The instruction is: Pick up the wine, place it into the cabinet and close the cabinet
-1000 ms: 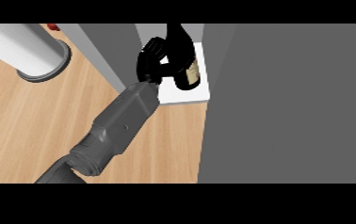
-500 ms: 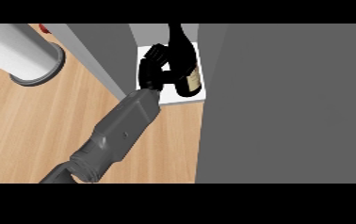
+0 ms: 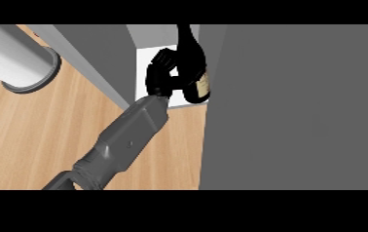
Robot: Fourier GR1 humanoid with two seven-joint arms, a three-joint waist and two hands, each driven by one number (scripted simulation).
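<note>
Inside one cabinet [image 3: 115, 60], one hand [image 3: 159, 75] grips one wine bottle [image 3: 193, 63].

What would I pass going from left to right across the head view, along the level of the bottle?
Grey cylinder on the wooden counter → grey cabinet side wall → black hand → wine bottle it curls round, over the white shelf → big grey cabinet door.

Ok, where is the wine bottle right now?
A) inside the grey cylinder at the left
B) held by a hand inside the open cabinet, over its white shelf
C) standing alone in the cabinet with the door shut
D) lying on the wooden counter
B: the hand has its fingers curled round the dark wine bottle between the grey cabinet walls, over the white shelf.
</note>
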